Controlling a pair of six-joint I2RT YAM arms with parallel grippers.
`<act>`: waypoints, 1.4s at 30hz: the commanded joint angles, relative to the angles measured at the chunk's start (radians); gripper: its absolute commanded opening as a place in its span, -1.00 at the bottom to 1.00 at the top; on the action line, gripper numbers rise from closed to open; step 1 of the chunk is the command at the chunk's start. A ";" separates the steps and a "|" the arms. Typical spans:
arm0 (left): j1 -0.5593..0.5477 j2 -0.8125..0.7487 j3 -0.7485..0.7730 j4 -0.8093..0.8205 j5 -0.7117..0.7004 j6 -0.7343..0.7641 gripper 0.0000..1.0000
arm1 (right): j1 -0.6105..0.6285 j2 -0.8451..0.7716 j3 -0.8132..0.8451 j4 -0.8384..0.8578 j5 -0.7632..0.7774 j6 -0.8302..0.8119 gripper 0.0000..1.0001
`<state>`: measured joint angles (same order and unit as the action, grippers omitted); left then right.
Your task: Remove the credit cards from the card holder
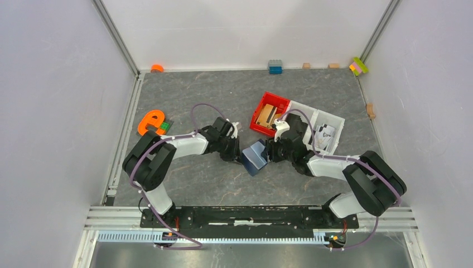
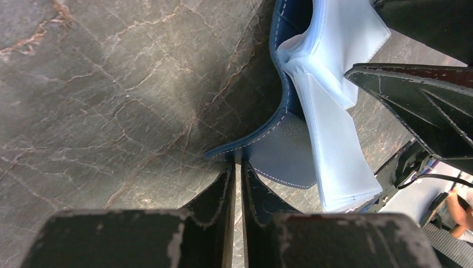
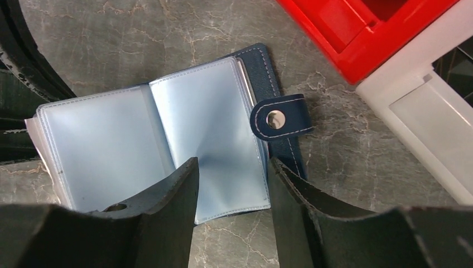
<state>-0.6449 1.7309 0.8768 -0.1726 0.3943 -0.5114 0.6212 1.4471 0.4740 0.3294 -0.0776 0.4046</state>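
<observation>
The card holder [image 1: 255, 157] lies open on the table between my two grippers, navy outside with light-blue plastic pockets inside. My left gripper [image 2: 237, 166] is pinched on the edge of its navy cover [image 2: 284, 145], which curves up off the table. In the right wrist view the pocket pages [image 3: 167, 134] are spread flat and the snap tab [image 3: 279, 118] points left. My right gripper [image 3: 233, 163] is open, its fingers straddling the near edge of the right-hand page with nothing gripped. The credit cards are hidden; the pockets I can see show no card.
A red tray [image 1: 262, 125] with tan wooden blocks and a white tray [image 1: 334, 120] stand just behind the right gripper, both close to it in the right wrist view [image 3: 357, 50]. An orange letter shape [image 1: 150, 121] lies at the left. Small blocks line the back wall.
</observation>
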 commanded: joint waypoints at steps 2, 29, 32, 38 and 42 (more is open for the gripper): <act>-0.015 -0.017 -0.049 0.086 -0.008 -0.016 -0.68 | 0.021 0.019 0.000 0.026 -0.131 0.037 0.05; -0.013 -0.085 -0.084 0.119 0.009 -0.023 -0.67 | -0.052 -0.067 0.052 -0.155 0.020 -0.067 0.67; -0.013 -0.087 -0.083 0.115 0.005 -0.022 -0.67 | -0.073 -0.017 0.057 -0.139 -0.054 -0.053 0.67; -0.013 -0.070 -0.075 0.107 0.011 -0.021 -0.67 | -0.074 0.033 0.045 -0.072 -0.211 -0.016 0.51; -0.013 -0.050 -0.066 0.102 0.015 -0.020 -0.67 | -0.059 0.045 0.042 -0.049 -0.249 -0.006 0.42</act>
<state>-0.6521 1.6543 0.7734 -0.0841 0.3977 -0.5117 0.5407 1.4658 0.5140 0.2760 -0.2039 0.3637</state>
